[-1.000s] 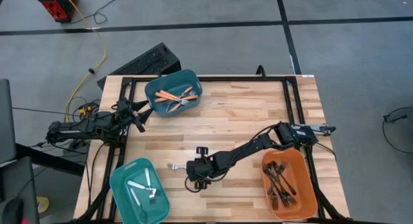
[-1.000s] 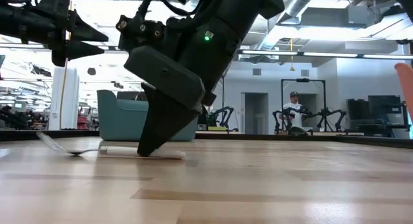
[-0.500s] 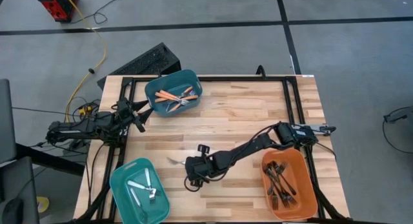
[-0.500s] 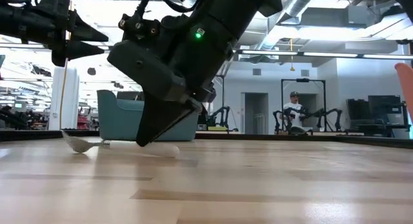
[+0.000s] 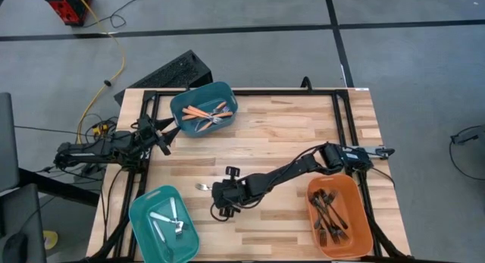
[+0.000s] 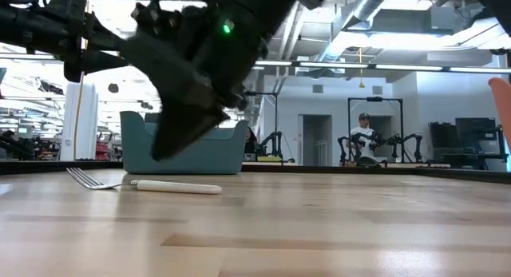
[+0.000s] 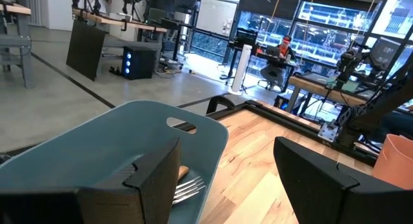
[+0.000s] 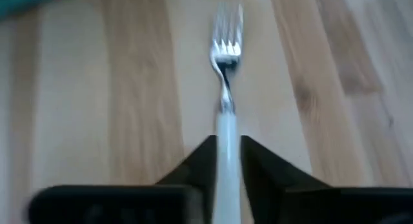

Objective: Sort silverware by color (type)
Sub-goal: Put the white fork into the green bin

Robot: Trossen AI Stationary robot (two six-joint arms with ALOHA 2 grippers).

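Hovering low over the surface (image 5: 288, 134), the right pincer (image 8: 227, 145) sits slightly parted astride the white-handled fork (image 8: 225, 88), apparently aligning to grasp it lengthwise, while the left pincer (image 5: 170, 133) waits spread beside the teal bin (image 5: 179, 104).

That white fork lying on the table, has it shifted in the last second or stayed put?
Yes. In the low view the white fork now lies flat, tines nearer the picture's left edge, handle below the teal bin; earlier it lay at a different angle.

A light wooden table (image 5: 280, 134) fills the frame's middle. On it sit two teal bins (image 5: 203, 110) (image 5: 163, 223), upper left and lower left, an orange bin (image 5: 339, 216) lower right, and a white-handled fork (image 5: 203, 187) near centre.
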